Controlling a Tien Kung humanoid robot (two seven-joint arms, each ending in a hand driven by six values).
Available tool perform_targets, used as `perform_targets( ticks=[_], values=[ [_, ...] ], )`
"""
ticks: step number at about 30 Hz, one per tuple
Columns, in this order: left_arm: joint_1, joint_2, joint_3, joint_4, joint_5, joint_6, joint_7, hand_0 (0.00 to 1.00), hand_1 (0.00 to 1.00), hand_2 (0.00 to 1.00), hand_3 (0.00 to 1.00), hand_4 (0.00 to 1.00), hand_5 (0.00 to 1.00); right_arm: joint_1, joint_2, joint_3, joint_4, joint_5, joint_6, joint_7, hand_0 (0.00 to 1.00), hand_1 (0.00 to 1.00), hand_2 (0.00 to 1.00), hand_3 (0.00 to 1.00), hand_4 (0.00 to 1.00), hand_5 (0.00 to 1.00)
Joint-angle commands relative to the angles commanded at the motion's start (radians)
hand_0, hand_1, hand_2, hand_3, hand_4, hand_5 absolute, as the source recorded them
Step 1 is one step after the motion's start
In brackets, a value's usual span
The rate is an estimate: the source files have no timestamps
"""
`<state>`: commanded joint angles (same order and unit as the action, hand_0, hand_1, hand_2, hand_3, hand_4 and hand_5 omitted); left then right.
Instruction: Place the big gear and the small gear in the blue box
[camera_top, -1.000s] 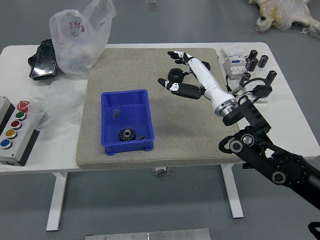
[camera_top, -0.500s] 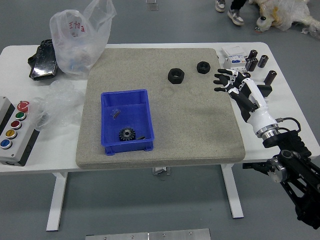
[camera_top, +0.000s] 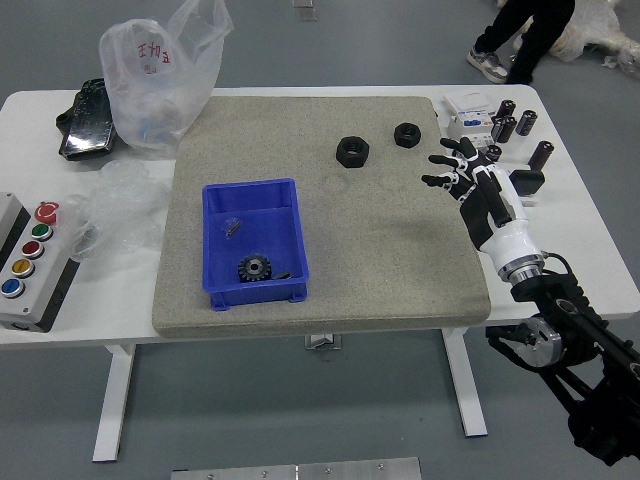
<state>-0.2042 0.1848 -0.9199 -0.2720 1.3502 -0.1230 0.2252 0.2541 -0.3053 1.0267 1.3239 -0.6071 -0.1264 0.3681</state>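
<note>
Settling whether the sorting is finished looks like the step in hand. A black toothed gear (camera_top: 254, 268) lies in the blue box (camera_top: 252, 293), near its front wall, with a small dark piece (camera_top: 285, 275) just beside it; whether that piece is the small gear, I cannot tell. Two thick black rings (camera_top: 352, 152) sit on the mat outside, beyond the box and to its right, and look more like nuts than gears.

The right hand (camera_top: 485, 200) is open over the mat's right side, fingers spread and apart, with nothing in its hold. If both gears are boxed, it would do best to draw back to the right, high enough to miss the black cylinders (camera_top: 540, 155) and white carton (camera_top: 470, 124). If one remains, come down from above and pinch it by the rim, then lift over the box wall before letting go; a low path could nudge the box.

The mat (camera_top: 400, 260) is flat and beige, on a white worktop (camera_top: 110, 315). A button panel (camera_top: 35, 268) and clear plastic (camera_top: 115, 210) lie at the left. Beyond, on the grey floor (camera_top: 390, 400), a person's dark-trousered legs (camera_top: 530, 35) show.
</note>
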Motion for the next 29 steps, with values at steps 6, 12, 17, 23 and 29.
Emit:
perform_targets(
  ticks=[6,12,17,23,29],
  values=[
    [0.006,-0.005,0.015,0.001,-0.026,0.005,-0.002,0.708,0.441,0.441,0.693,0.712,0.561,-0.013,0.0,0.01,-0.003,0.032,0.011,0.008,0.562,0.419,0.506,0.651,0.832,0.559],
    [0.011,-0.019,0.026,0.002,-0.046,0.011,0.0,0.708,0.403,0.422,0.693,0.713,0.562,-0.026,-0.003,0.03,-0.002,0.066,0.026,0.014,0.561,0.607,0.588,0.651,0.832,0.573],
    [0.002,-0.024,0.041,0.004,-0.06,0.015,-0.005,0.706,0.356,0.404,0.692,0.712,0.563,-0.042,-0.002,0.054,0.009,0.082,0.03,0.022,0.562,0.632,0.633,0.651,0.831,0.567],
    [-0.013,-0.019,0.05,0.007,-0.064,0.019,-0.012,0.704,0.294,0.362,0.691,0.711,0.565,-0.045,-0.003,0.084,0.025,0.076,0.03,0.026,0.723,0.748,0.824,0.754,0.831,0.596],
    [-0.022,-0.018,0.038,0.011,-0.028,0.066,-0.037,0.701,0.309,0.371,0.693,0.713,0.564,-0.045,-0.011,0.096,0.034,0.056,0.023,0.02,0.739,0.764,0.822,0.772,0.828,0.607]
  ],
)
